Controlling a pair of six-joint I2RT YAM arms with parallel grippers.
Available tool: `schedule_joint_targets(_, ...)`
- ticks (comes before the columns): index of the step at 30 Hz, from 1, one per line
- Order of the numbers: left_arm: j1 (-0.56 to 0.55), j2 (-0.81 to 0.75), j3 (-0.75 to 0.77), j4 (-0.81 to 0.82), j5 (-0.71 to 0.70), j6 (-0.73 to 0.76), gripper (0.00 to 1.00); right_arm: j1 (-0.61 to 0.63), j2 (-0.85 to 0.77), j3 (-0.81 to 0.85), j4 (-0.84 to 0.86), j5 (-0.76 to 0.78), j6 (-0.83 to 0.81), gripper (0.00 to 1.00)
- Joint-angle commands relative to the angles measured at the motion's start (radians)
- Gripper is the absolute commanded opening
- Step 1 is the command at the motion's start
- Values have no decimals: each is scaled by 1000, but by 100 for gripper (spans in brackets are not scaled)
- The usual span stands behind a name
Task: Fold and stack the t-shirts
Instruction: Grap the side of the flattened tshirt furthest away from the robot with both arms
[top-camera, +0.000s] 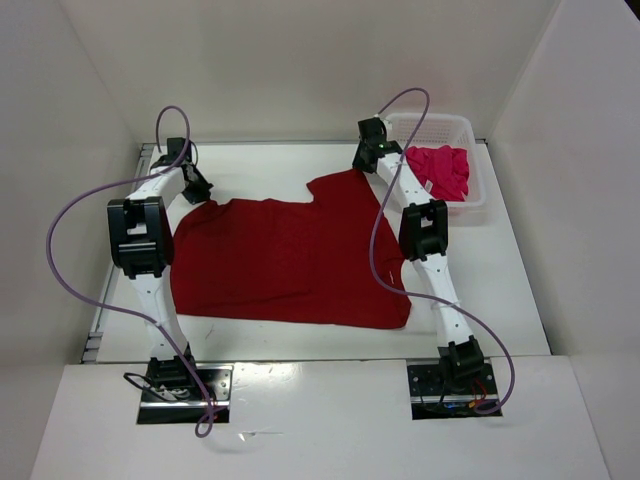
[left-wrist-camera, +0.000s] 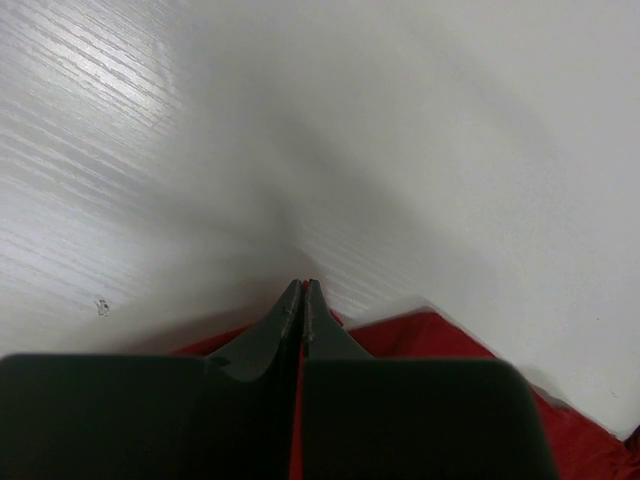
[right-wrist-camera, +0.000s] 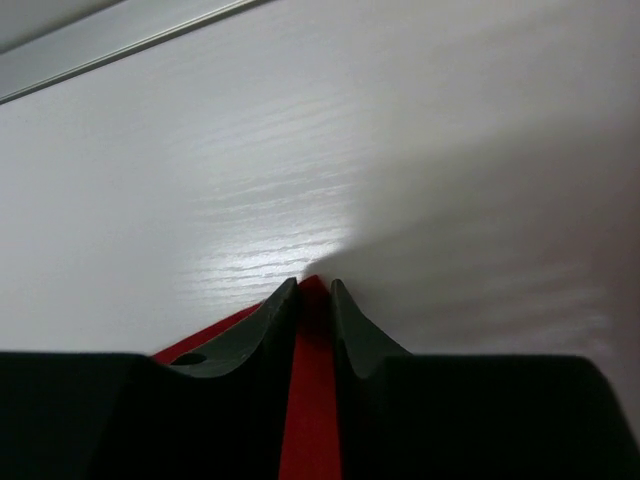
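In the top view, a dark red cloth t-shirt (top-camera: 290, 262) lies spread flat over the middle of the white counter (top-camera: 500, 290). The left gripper (top-camera: 197, 188) sits at the shirt's far left corner and the right gripper (top-camera: 366, 158) at its far right sleeve. Both wrists cover their fingertips, so neither grip can be read from here. At the far right stands a white plastic lattice basket (top-camera: 474, 128) holding a crumpled bright magenta-pink t-shirt (top-camera: 440, 172), its lower part behind the basket's near wall. The basket appears only in this view.

The left wrist view supplies what the top view lacks. The left gripper (left-wrist-camera: 302, 285) has its fingers pressed together with only a hairline of red between them, clamped on the edge of the dark red cloth t-shirt (left-wrist-camera: 440, 338). Most of the shirt is cut off below.

The right wrist view shows the right gripper (right-wrist-camera: 313, 283) with fingers slightly apart and a strip of the red cloth (right-wrist-camera: 310, 400) filling the slot. Whether they pinch it I cannot tell.
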Motion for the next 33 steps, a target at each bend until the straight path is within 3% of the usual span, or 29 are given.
schedule_joint_targets(1,-3,-47,25,13,-15,-22,0,-1,46,28,-21,-36,4,23)
schedule_joint_targets(7,-3,-47,44,3,-24,-3,0,-1,46,61,-41,-45,35,0)
schedule_joint_targets(15,43,-104,19,3,-15,6,0,-1,-106,83,-131,-54,35,0)
schedule_joint_targets(18,56,-137,-11,3,-15,6,0,-1,-245,-70,-124,-73,35,0)
schedule_joint_targets(21,85,-177,-59,3,11,-3,0,8,-507,-567,81,-73,44,0)
schedule_joint_targets(22,94,-177,-59,3,21,-3,0,8,-616,-640,111,-85,53,0)
schedule_joint_targets(33,181,-358,-298,12,102,-12,0,8,-1032,-1178,154,-85,81,0)
